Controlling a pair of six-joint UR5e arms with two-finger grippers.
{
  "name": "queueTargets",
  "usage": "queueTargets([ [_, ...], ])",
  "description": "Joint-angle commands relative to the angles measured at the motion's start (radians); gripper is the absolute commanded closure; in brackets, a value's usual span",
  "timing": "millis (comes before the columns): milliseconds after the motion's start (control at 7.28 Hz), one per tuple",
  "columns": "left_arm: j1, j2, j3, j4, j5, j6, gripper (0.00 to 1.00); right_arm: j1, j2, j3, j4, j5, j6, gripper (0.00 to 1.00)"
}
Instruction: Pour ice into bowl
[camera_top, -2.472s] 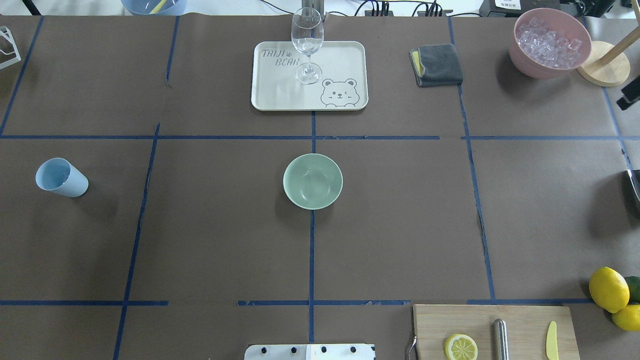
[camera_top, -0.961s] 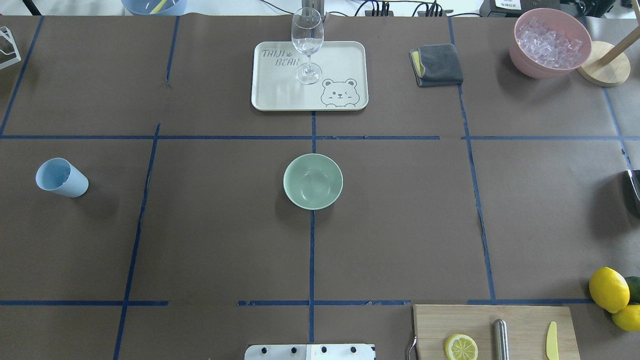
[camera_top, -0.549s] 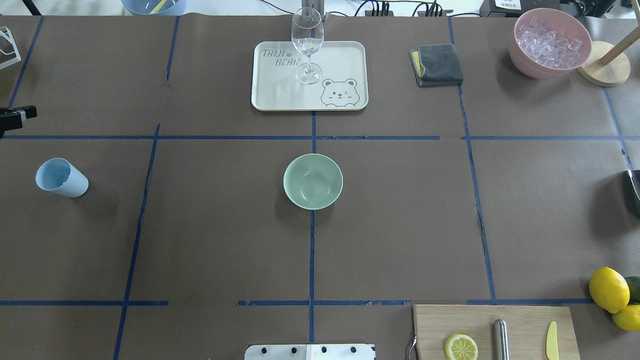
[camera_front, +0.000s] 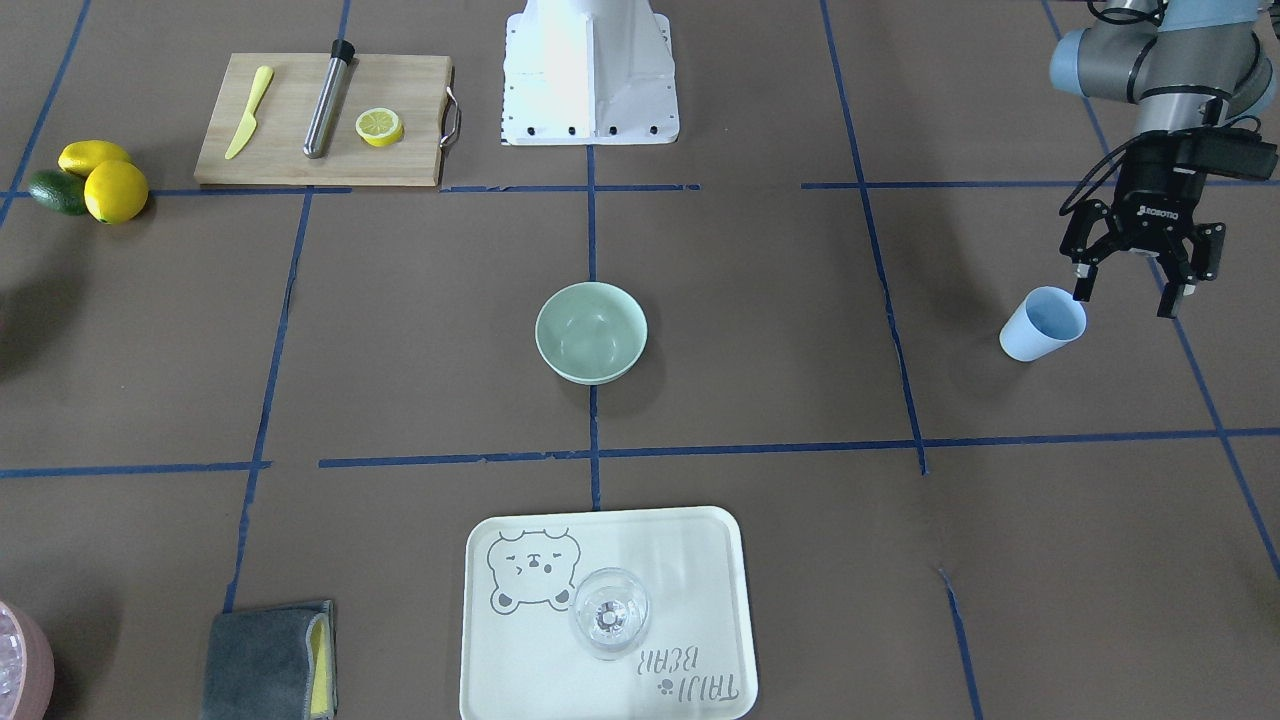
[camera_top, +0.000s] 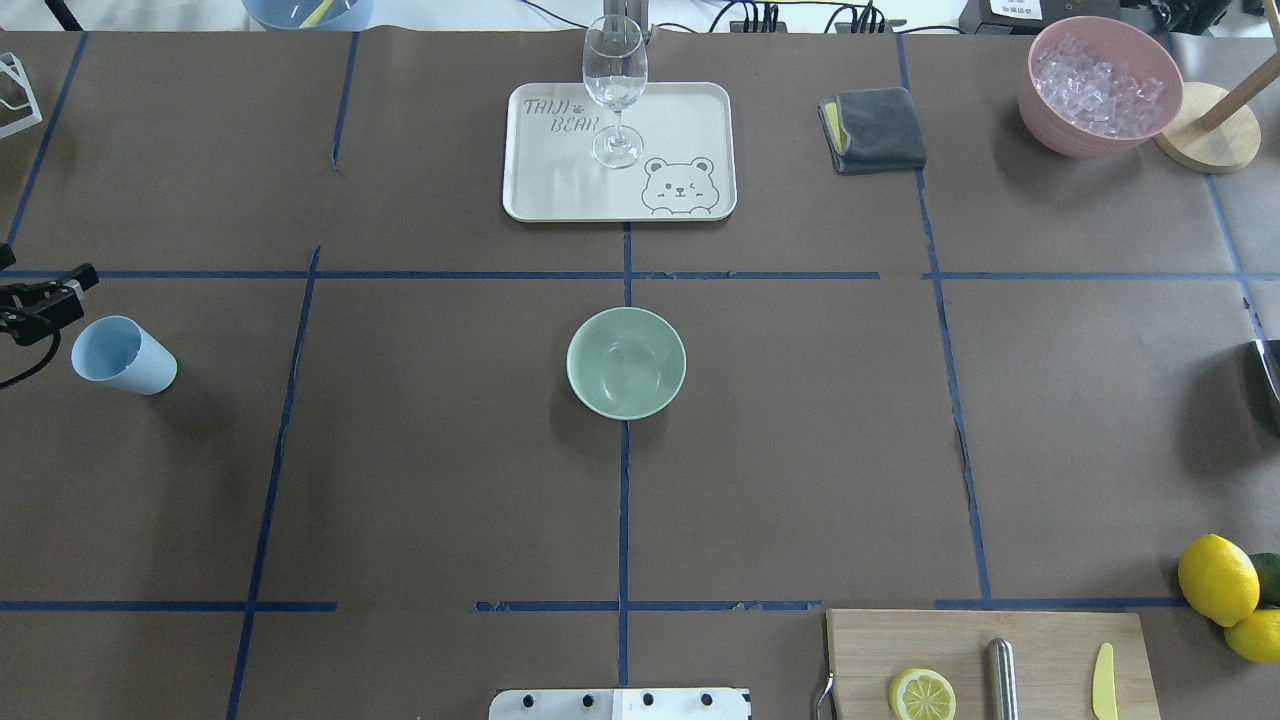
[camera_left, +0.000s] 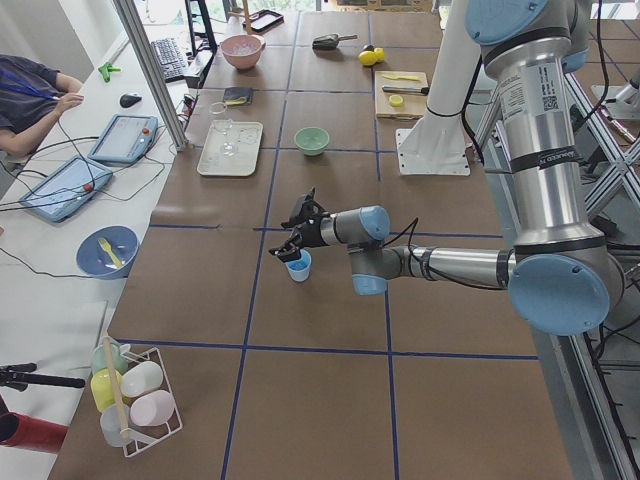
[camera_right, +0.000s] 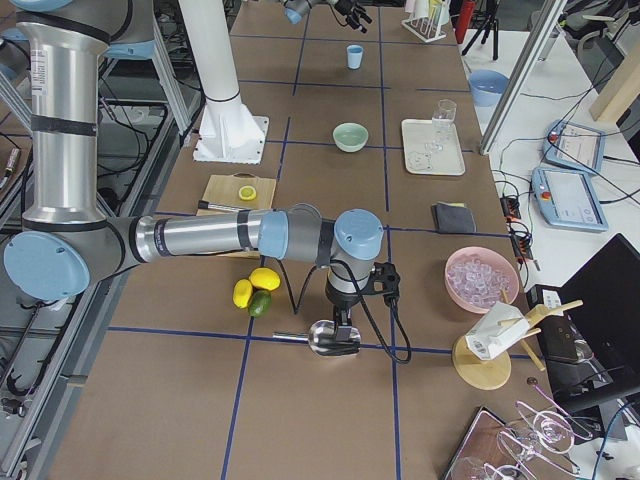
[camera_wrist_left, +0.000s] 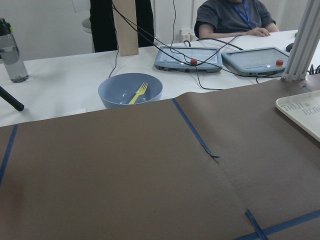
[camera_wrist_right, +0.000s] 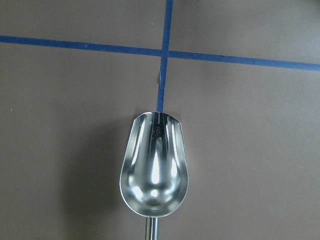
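The bowl (camera_top: 626, 362) is seen upright at the middle of the table, on a blue tape line, and it serves here as the reference for everything else. The ice (camera_top: 1098, 75) is heaped in a pink bowl (camera_top: 1040, 110) well apart from the bowl, toward the robot's right and at the table's far edge. A light blue cup (camera_front: 1043, 323) is set well off to the bowl's other side, on the robot's left. The left gripper (camera_front: 1122, 302) is held just beside the cup's rim, on the side away from the bowl, with its fingers spread apart and nothing between them; whether the rim is touched cannot be made out. The right gripper (camera_right: 345, 335) is seen far from the bowl on the robot's right, lowered over a metal scoop (camera_wrist_right: 154, 172) that lies on the table with its hollow upward; the fingers are open, not clenched on the handle. A cream tray (camera_top: 680, 110) is placed beyond the bowl, away from the robot's base, and a wine glass (camera_top: 614, 85) is stood on it. A wooden cutting board (camera_top: 1050, 650) with a lemon slice (camera_top: 921, 694) is found nearer the base than the bowl, toward the right.
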Motion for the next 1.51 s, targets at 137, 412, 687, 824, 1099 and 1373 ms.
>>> queueTargets([
  [137, 0.232, 0.005, 0.073, -0.009, 0.376, -0.139, 0.0, 0.0, 0.002, -0.003, 0.0, 0.0, 0.0, 0.0],
  [412, 0.297, -0.005, 0.119, -0.011, 0.478, -0.193, 0.0, 0.0, 0.002, -0.003, 0.0, 0.0, 0.0, 0.0],
  [687, 0.334, -0.026, 0.153, -0.011, 0.518, -0.24, 0.0, 0.0, 0.002, -0.005, 0.0, 0.0, -0.001, 0.0],
  [824, 0.349, -0.044, 0.177, -0.012, 0.542, -0.242, 0.0, 0.0, 0.002, -0.005, 0.001, 0.0, -0.001, 0.0],
  [1099, 0.363, -0.06, 0.234, -0.02, 0.561, -0.265, 0.0, 0.0, 0.002, -0.006, 0.0, 0.0, -0.001, 0.0],
  [1373, 0.38, -0.089, 0.286, -0.02, 0.593, -0.28, 0.0, 0.0, 0.002, -0.009, 0.002, 0.0, -0.001, 0.0],
])
